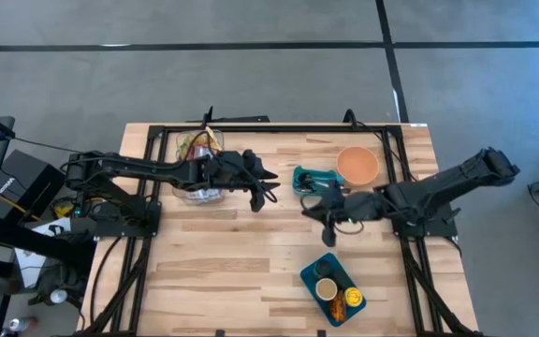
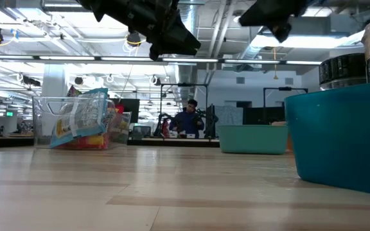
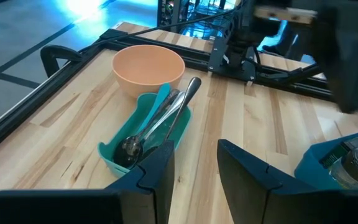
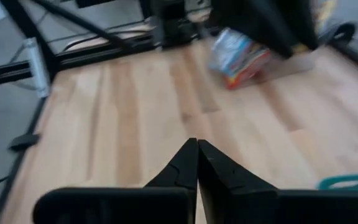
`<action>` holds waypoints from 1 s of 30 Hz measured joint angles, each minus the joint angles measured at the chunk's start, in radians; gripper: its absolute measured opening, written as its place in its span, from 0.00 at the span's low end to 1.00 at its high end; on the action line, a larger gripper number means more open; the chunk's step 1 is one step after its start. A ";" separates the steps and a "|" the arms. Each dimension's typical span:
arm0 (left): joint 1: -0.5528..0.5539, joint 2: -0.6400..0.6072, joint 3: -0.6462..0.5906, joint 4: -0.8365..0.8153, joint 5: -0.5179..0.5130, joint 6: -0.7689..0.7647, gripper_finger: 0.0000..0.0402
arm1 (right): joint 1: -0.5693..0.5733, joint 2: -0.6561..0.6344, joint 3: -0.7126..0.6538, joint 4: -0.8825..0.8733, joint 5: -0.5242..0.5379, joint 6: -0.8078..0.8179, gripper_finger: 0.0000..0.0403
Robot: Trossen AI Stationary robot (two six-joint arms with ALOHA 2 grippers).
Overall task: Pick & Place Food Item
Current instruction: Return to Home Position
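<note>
Orange pack lies in the blue bin, at six o'clock from the right gripper; its fingers pressed together, empty, arm stretched toward nine o'clock; left gripper narrowly parted, reaching toward three o'clock.

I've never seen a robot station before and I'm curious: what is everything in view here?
wooden table: one, pale, under everything.
clear plastic bin of snack packs: one, transparent, table's left side, under the left arm.
round orange bowl: one, orange, right side.
green rectangular bin: one, teal-green, beside the bowl, holding spoons.
blue rectangular bin: one, blue, near edge, holding jars.
person: one, dark top, room behind.
left gripper: one, dark, open, over table middle.
right gripper: one, dark, shut, between the bins.
</note>
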 joint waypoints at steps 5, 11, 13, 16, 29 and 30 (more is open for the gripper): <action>0.036 0.000 0.000 0.000 0.002 0.000 0.29 | -0.117 -0.002 0.000 0.013 -0.023 -0.045 0.00; 0.100 0.000 0.000 0.000 -0.001 0.000 0.27 | -0.250 -0.002 0.000 0.009 -0.023 -0.072 0.00; 0.124 0.000 0.000 0.000 -0.001 0.000 0.26 | -0.295 -0.002 0.000 0.009 -0.024 -0.076 0.00; 0.161 0.000 0.000 0.000 -0.001 0.000 0.25 | -0.362 -0.002 0.000 0.004 -0.023 -0.088 0.00; 0.314 0.000 0.000 -0.003 0.000 0.130 0.15 | -0.629 -0.002 0.000 -0.016 -0.179 -0.224 0.00; 0.329 0.000 0.000 -0.003 0.000 0.130 0.14 | -0.655 -0.002 0.000 -0.016 -0.233 -0.241 0.00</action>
